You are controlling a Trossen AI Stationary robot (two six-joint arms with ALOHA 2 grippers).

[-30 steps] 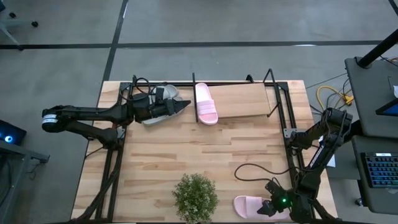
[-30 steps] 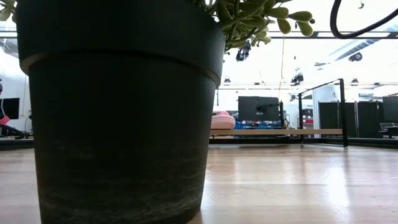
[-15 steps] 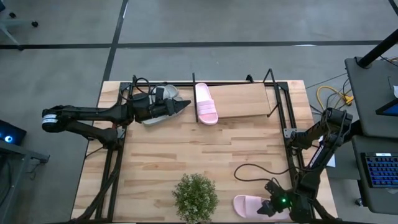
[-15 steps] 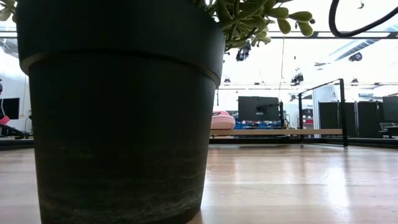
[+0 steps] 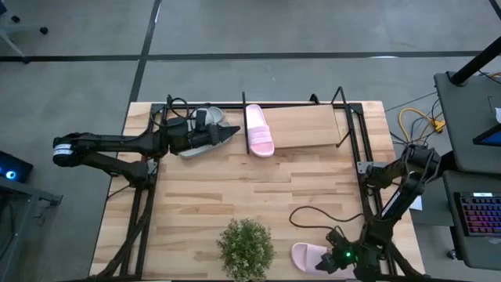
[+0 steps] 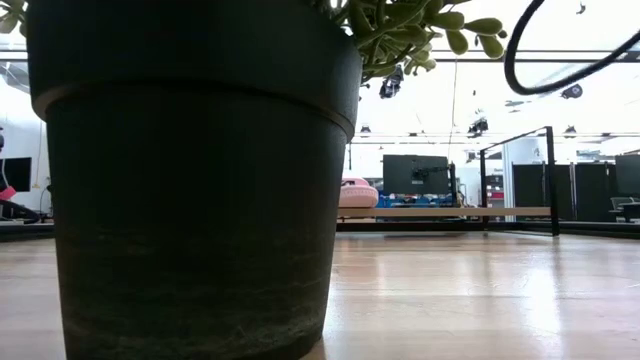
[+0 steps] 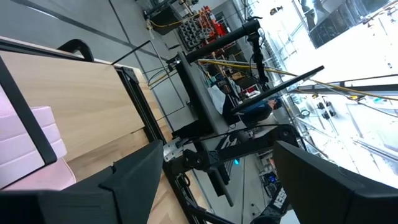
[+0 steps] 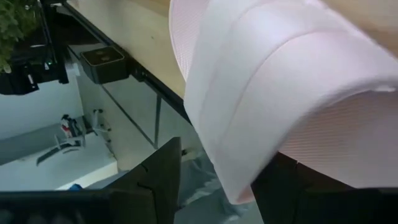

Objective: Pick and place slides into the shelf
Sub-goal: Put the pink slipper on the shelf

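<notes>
The right gripper (image 5: 338,259) at the table's near edge has its fingers around the strap of a pink slide (image 8: 273,81), partly closed, though I cannot tell if they clamp it yet. If the soft strap buckles, the slide could slip off the edge. The left gripper (image 5: 232,133) hangs spread wide by the shelf (image 5: 309,125), holding nothing, with a grey slide (image 5: 205,119) under its arm and another pink slide (image 5: 259,131) just beside.

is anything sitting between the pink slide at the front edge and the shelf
Nothing visible lies on the bare tabletop between the pink slide at the right gripper and the shelf. The potted plant stands beside the slide, off that line. A black cable loops nearby.
</notes>
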